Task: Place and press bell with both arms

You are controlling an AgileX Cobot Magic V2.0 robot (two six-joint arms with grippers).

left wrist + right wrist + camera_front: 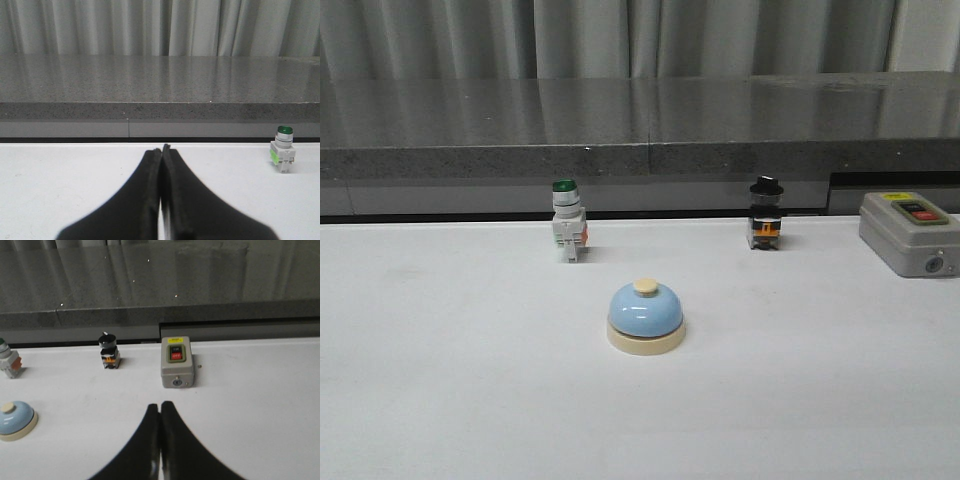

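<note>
The light-blue bell (pixel 646 316) with a cream base and cream button stands upright on the white table (pixel 440 380), near the middle. It also shows at the edge of the right wrist view (pixel 16 420). Neither arm shows in the front view. My left gripper (pixel 161 148) is shut and empty, over bare table, and the bell is out of its view. My right gripper (pixel 160 404) is shut and empty, apart from the bell.
A green-capped white push-button switch (pixel 567 221) stands behind the bell to the left, also in the left wrist view (pixel 282 155). A black-knobbed switch (pixel 765 214) stands back right. A grey box with a red button (pixel 910 231) sits at the far right. A dark stone ledge (pixel 640 140) runs behind.
</note>
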